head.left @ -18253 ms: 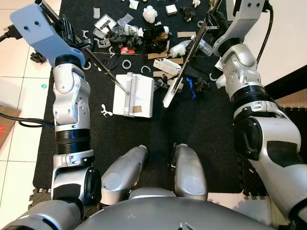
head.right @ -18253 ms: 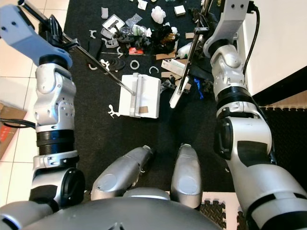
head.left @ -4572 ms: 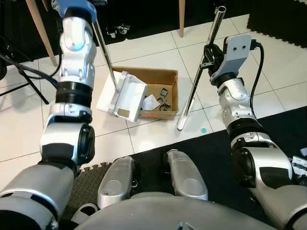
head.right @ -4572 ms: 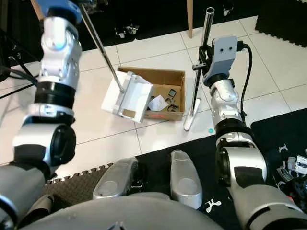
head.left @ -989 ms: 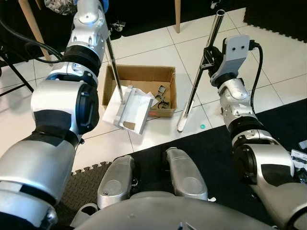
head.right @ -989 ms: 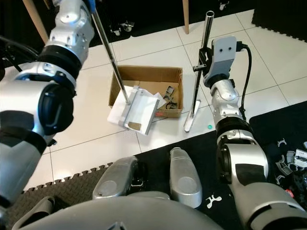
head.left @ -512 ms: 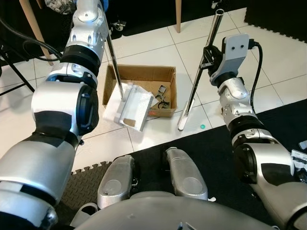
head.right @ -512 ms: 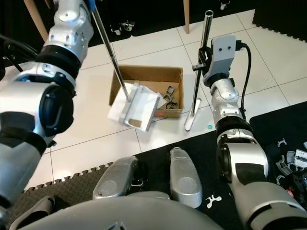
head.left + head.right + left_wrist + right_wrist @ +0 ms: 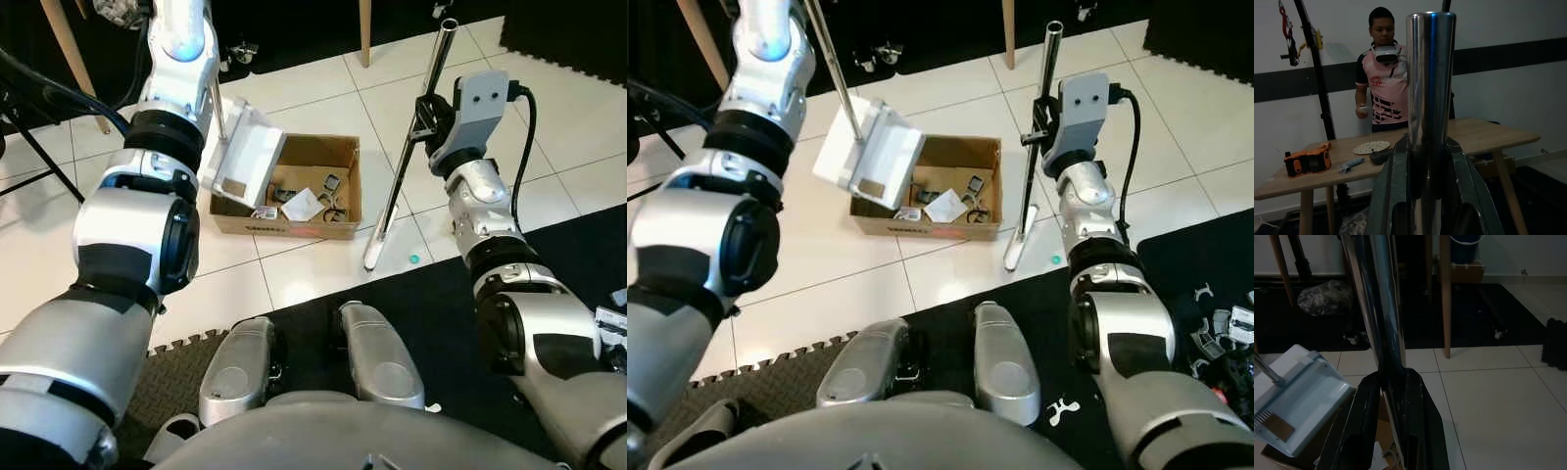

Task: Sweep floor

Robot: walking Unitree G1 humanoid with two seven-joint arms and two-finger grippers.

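A white dustpan (image 9: 245,157) on a metal pole (image 9: 217,98) hangs tilted steeply over the left rim of a cardboard box (image 9: 333,147). Scraps of paper and small debris lie inside the box. My left gripper (image 9: 1426,147) is shut on the dustpan's pole, high on the left. On the right, my right gripper (image 9: 423,116) is shut on the silver broom handle (image 9: 436,59). The broom stands slanted, and its head (image 9: 375,250) rests on the white tiles just right of the box. The dustpan (image 9: 1298,406) also appears beside the handle in the right wrist view.
The black foam mat (image 9: 441,323) lies under my feet, with loose debris (image 9: 1225,333) at its right edge. Wooden furniture legs (image 9: 364,29) and a tripod leg (image 9: 44,157) stand beyond the box. A person (image 9: 1383,73) stands behind a wooden table (image 9: 1474,137).
The dustpan has risen from lying low across the box's front left and now tips up steeply over its left rim. The right arm and broom have moved from the cluttered mat to the tiles beside the box.
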